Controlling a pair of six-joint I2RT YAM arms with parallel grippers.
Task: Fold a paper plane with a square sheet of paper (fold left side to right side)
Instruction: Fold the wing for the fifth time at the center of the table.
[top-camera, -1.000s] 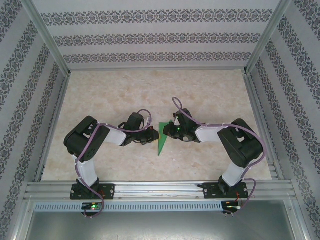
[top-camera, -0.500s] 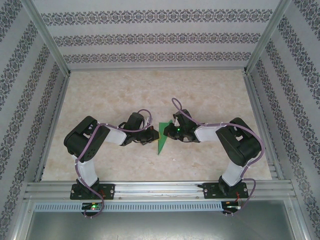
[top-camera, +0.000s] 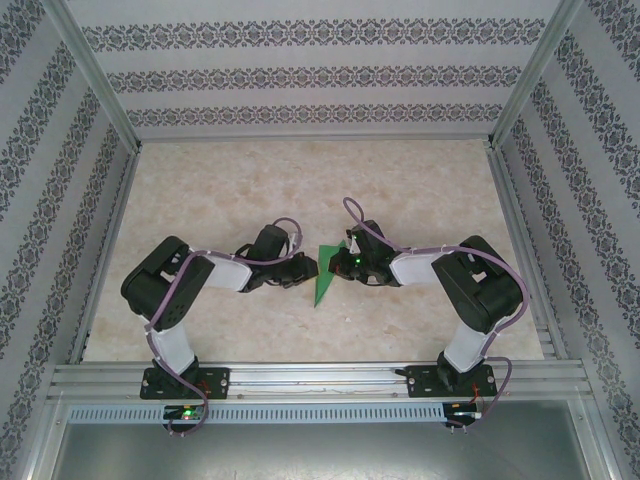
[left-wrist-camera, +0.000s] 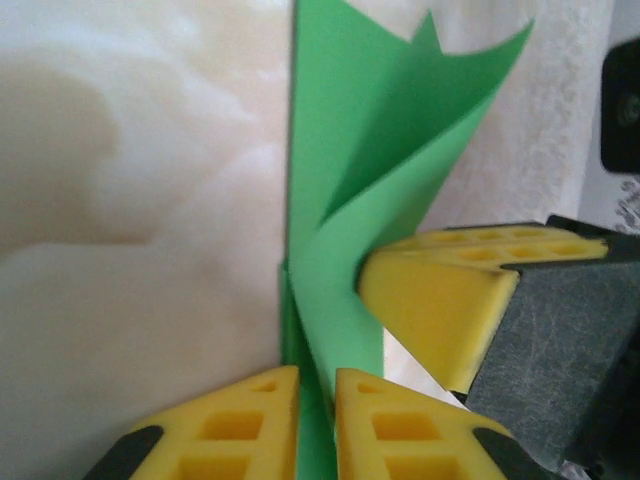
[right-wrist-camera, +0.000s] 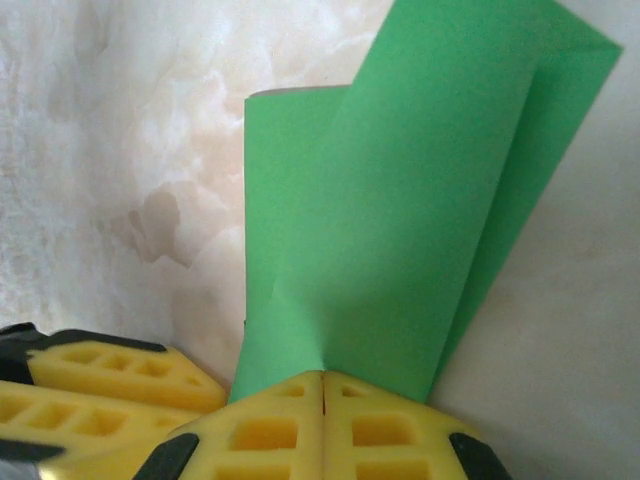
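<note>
The square sheet of paper (top-camera: 322, 280) is bright green and folded into a narrow pointed shape, partly lifted off the table between the two grippers. My right gripper (right-wrist-camera: 322, 378) is shut, its yellow pads pinching one edge of the paper (right-wrist-camera: 400, 200). My left gripper (left-wrist-camera: 317, 375) holds its pads slightly apart, with the paper (left-wrist-camera: 340, 200) running loosely through the narrow gap. A right-gripper finger (left-wrist-camera: 440, 300) presses against the paper just beyond. In the top view the left gripper (top-camera: 308, 268) and right gripper (top-camera: 340, 264) face each other across the sheet.
The table (top-camera: 300, 180) has a pale marble top, bounded by patterned walls (top-camera: 300, 75) at the back and both sides. An aluminium rail (top-camera: 320, 378) with the arm bases runs along the near edge.
The right jaws have closed fully onto the paper. The left jaws have parted a little. The left arm's elbow has sunk slightly toward the near left.
</note>
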